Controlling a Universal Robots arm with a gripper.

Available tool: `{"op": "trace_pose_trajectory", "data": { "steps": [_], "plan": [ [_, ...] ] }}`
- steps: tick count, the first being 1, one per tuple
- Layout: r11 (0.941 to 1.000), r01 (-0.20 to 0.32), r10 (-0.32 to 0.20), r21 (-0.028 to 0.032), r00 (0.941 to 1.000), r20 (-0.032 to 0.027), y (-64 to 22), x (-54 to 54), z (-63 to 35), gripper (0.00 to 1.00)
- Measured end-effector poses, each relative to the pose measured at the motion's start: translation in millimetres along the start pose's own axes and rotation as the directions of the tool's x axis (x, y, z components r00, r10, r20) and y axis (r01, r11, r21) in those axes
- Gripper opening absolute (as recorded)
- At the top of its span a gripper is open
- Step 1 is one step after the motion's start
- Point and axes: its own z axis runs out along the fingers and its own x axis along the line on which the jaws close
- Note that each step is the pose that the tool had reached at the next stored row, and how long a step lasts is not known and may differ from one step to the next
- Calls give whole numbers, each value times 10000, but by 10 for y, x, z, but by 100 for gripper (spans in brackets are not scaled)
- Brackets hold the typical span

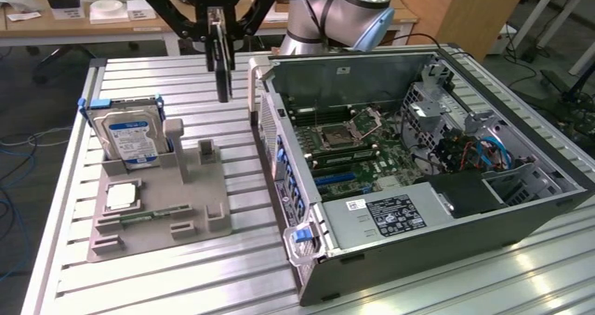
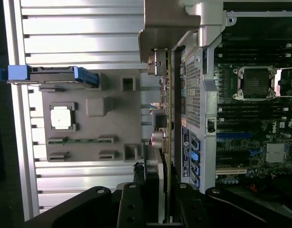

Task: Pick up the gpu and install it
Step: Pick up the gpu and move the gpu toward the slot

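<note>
The gpu (image 1: 221, 67) hangs on edge in the air, a thin dark card held above the slatted table, just to the exterior view's left of the open computer case (image 1: 520, 210). My gripper (image 1: 217, 33) is shut on its upper part. In the wrist view the gpu (image 2: 170, 109) shows edge-on, with its silvery bracket (image 2: 167, 26) at the far end and my gripper (image 2: 160, 194) clamped on the near end. It is just outside the case's rear wall (image 2: 197, 90), over the table.
A grey fixture (image 1: 200, 189) on the table holds an upright hard drive (image 1: 130, 130), a processor (image 1: 121, 196) and a narrow memory stick (image 1: 149, 215). Inside the case lie a blue slot (image 1: 339, 178) and a grey power supply (image 1: 391, 214). Desks stand behind.
</note>
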Motion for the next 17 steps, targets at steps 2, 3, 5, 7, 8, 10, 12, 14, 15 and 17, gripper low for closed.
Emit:
{"op": "trace_pose_trajectory", "data": {
  "steps": [2,3,5,7,8,10,12,14,15,17],
  "plan": [
    [10000,0,0,0,10000,1,1,-24,4,28],
    [10000,0,0,0,10000,0,1,-30,4,28],
    [10000,0,0,0,10000,1,2,-40,7,28],
    [10000,0,0,1,10000,0,2,-57,10,28],
    [10000,0,0,0,10000,1,3,-64,11,28],
    [10000,1,-1,-1,10000,1,3,-77,15,28],
    [10000,0,0,1,10000,1,4,-91,17,28],
    [10000,0,0,0,10000,0,5,-119,20,28],
    [10000,0,0,0,10000,0,6,-131,21,28],
    [10000,1,-1,0,10000,1,7,-161,25,28]
  ]
}}
